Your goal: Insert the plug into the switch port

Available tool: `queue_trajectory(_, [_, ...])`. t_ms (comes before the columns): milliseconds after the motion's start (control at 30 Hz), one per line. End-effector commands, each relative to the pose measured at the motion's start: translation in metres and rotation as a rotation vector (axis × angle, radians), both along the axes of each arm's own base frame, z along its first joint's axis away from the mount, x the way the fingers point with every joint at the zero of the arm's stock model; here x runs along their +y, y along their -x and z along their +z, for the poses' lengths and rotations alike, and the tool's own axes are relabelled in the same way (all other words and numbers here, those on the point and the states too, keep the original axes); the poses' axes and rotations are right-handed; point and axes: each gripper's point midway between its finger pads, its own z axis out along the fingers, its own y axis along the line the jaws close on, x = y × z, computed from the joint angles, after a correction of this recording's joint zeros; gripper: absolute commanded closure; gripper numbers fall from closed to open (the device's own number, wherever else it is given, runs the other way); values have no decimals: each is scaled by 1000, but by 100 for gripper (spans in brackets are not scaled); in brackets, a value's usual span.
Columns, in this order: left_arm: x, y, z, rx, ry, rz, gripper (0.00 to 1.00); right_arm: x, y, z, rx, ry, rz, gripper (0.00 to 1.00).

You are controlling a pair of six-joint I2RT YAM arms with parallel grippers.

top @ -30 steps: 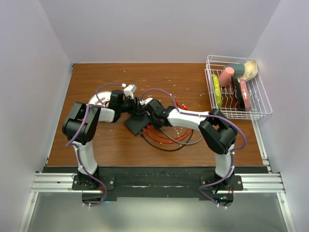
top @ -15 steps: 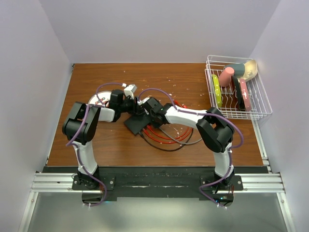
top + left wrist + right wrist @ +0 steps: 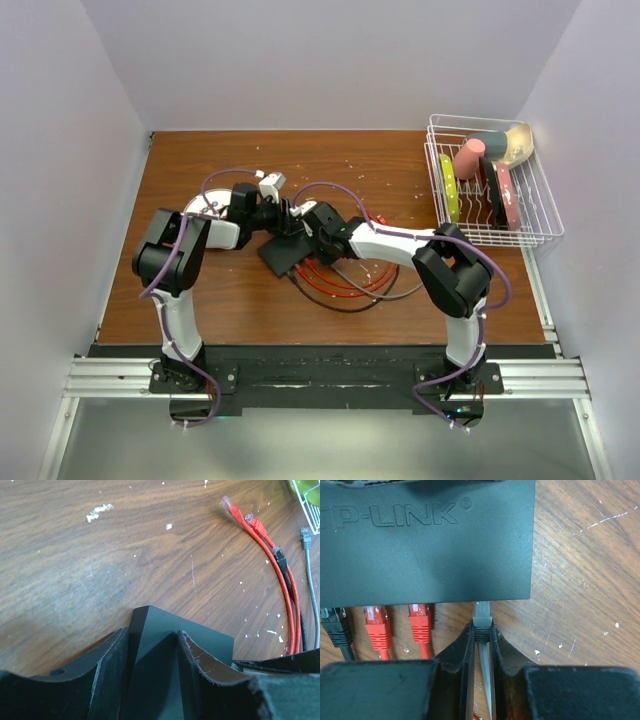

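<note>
Risk 1, misalignment: the tip of the grey plug (image 3: 481,616) sits at the port edge of the switch (image 3: 430,545). If the plug is tilted or off the socket's line, a push would probably jam it against the housing instead of seating it.
Risk 2, switch shift: the switch looks like a light box, so a push from the plug side would likely slide or twist it unless the hold on the opposite side resists.
Risk 3, plug slip: the fingers pinch only the narrow plug body, which may pivot or slide back under load.
Risk 4, neighbours: 1 black plug (image 3: 335,627) and 2 red plugs (image 3: 377,627) occupy the sockets alongside. Sideways drift could foul the nearest red one.
Right gripper (image 3: 481,637): nearly closed, clamped on the grey plug from both sides. The grey cable (image 3: 485,680) trails back between the fingers.
Left gripper (image 3: 153,632): about half open, with its 2 fingers pressed against opposite sides of the switch's far end to brace it.
Switch location: near the middle of the wooden table (image 3: 240,300), between the 2 grippers, with the port row facing the right gripper.
Seating depth: cannot tell whether the plug's latch has engaged.
</note>
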Motion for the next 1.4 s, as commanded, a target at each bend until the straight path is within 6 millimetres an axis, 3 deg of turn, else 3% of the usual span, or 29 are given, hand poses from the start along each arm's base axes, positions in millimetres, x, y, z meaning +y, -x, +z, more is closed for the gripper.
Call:
queue_trajectory(0, [-23,76,-55,282,-45,-152,93,50,-47,66,-224,-270,-11,100])
queue_trajectory(133, [-22,82,-61,316,-43,-146,100,48,-57,71,-254,-286,-65,100])
queue_trajectory(333, [-18,94,-68,357,-49,-131,100,34,-72,80,-285,-314,-202,100])
queue_trajectory(433, [-18,101,-73,374,-56,-127,100,39,-77,88,-305,-361,-230,100])
queue_trajectory(733, [-26,108,-74,376,-60,-151,100,60,-79,102,-324,-415,-114,100])
queue_trajectory(1367, [-30,121,-80,397,-78,-178,100,66,-97,132,-427,-454,-70,100])
